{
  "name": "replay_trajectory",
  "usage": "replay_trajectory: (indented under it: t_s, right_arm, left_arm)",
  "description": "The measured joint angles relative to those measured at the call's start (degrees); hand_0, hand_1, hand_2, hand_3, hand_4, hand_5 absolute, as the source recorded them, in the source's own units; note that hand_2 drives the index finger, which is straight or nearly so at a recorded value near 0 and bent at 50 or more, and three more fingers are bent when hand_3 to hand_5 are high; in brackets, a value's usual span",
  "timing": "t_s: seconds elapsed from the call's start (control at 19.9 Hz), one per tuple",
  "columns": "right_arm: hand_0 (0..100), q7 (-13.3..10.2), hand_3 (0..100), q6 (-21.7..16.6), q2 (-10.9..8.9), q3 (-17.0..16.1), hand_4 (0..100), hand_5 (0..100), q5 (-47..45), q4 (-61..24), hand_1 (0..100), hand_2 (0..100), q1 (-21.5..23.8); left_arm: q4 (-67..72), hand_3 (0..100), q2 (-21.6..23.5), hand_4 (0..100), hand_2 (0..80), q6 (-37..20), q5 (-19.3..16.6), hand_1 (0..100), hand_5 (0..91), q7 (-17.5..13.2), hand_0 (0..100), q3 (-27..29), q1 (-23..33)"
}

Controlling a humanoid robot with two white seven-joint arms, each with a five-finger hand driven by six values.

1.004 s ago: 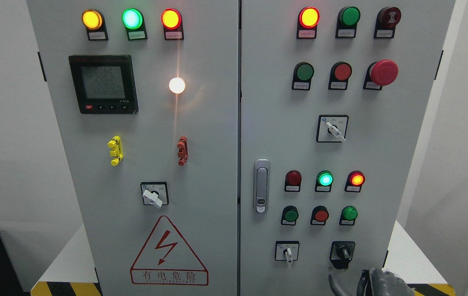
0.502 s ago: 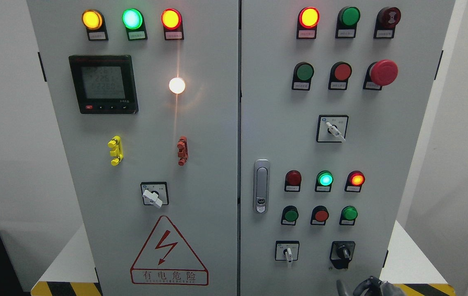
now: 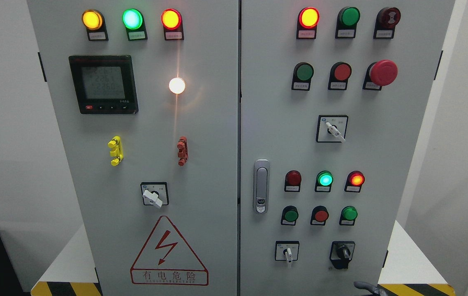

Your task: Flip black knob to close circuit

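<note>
An industrial electrical test or training room is indicated. The frame is filled by a grey double-door control cabinet, on which lit indicator lamps, a digital power meter, a red emergency-stop button and rotary selector switches are mounted. A high-voltage warning triangle is seen at lower centre, and yellow-black hazard tape along the bottom edge.

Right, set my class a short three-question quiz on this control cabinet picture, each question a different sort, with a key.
1. True or false: the green lamp in the lower right door's lamp row is lit.
2. Which sits left of the black knob? A) white-handled switch B) door handle C) red mushroom button
3. Fill in: the warning triangle is on the ___ door.

Key: 1 true; 2 A; 3 left.
</note>
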Motion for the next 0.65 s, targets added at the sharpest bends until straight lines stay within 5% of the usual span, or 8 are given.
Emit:
replay_trajectory:
  t_s: [0.2, 0.65]
  right_arm:
    - [0, -0.24, 9, -4.96, -0.15, 0.91, 5, 0, -5.06, 0.01, 8, 0, 2.41]
    - [0, 3.82, 0, -7.65, -0.35, 2.06, 0, 0, -14.41, 0.39, 5, 0, 4.8]
  left_arm:
    - [0.0, 0, 0.0, 0, 0.0, 0.0, 0.0, 56, 0.0, 0.0, 12, 0.0, 0.0]
    - [0.0, 0, 0.0, 0, 0.0, 0.0, 0.0, 56, 0.0, 0.0, 12, 0.0, 0.0]
